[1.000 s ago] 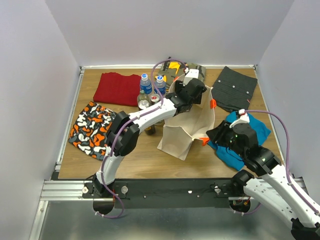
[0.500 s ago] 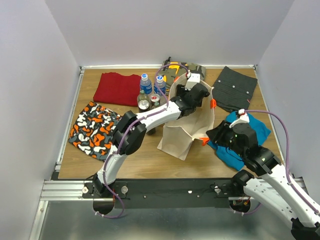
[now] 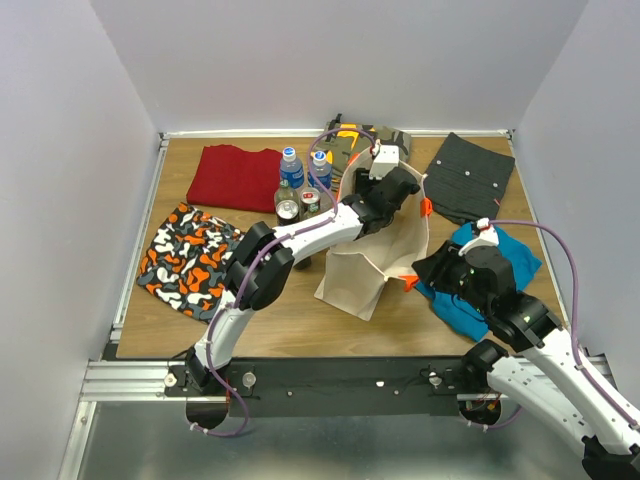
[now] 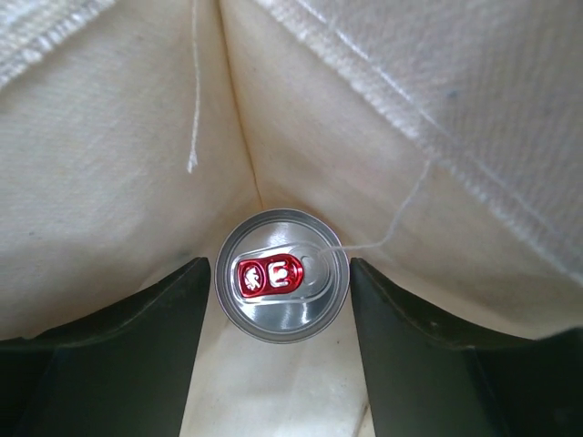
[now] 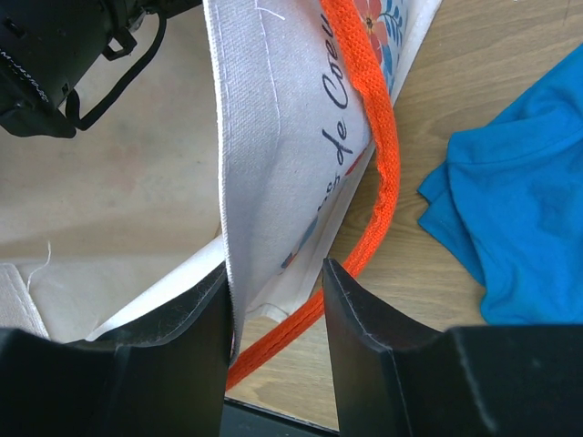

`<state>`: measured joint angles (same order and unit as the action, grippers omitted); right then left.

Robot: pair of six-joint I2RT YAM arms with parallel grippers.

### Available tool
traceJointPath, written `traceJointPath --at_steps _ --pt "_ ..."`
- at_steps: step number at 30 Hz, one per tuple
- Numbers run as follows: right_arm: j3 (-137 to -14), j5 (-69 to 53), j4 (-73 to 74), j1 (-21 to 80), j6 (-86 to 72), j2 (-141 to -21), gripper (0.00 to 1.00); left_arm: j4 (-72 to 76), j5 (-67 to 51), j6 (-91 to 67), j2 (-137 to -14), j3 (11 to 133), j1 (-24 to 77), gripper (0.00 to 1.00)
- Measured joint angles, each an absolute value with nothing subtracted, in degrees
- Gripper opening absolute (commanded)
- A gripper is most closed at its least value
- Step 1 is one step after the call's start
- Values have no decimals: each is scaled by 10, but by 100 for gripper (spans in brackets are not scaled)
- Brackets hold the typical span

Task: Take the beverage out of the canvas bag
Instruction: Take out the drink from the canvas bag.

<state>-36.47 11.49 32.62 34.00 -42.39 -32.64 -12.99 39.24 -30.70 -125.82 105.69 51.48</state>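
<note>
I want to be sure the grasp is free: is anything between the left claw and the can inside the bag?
Nothing solid. The can sits inside the open left claw; only a loose thread of the canvas bag reaches onto its lid.

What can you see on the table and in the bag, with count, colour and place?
canvas bag: one, beige with orange handles, upright mid-table
drink can: one, silver with red tab, upright inside the bag
water bottles: two, clear with blue labels, left of the bag
loose cans: two, silver-topped, beside the bottles
red cloth: one, far left
patterned cloth: one, orange-black-white, near left
camouflage cloth: one, olive, behind the bag
grey cloth: one, dark, far right
blue cloth: one, right of the bag
left end effector: one, black, open around the drink can
right end effector: one, black, part open at the bag's rim
</note>
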Motion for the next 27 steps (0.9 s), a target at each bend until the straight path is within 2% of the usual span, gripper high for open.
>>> traceJointPath --at_steps 7,11,13,14,17,19,22,27 --pt "-365 115 326 340 -424 -327 50 -124 395 -307 -1259 1057 515 64" --pt "-365 115 326 340 -424 -327 50 -121 395 -306 -1260 1057 515 57" --pt "-365 115 326 340 -424 -327 50 -120 395 -305 -1261 1057 515 47" --pt "-365 115 326 340 -424 -327 50 -120 395 -304 -1261 1057 515 39" --pt "-365 115 326 340 -424 -327 50 -120 395 -304 -1261 1057 515 31" --pt "-364 115 326 340 -424 -327 50 -120 394 -304 -1261 1057 515 23" --pt "-365 115 326 340 -424 -327 50 -120 394 -304 -1261 1057 515 0" --pt "-365 115 326 340 -424 -327 50 -120 394 -303 -1261 1057 515 0"
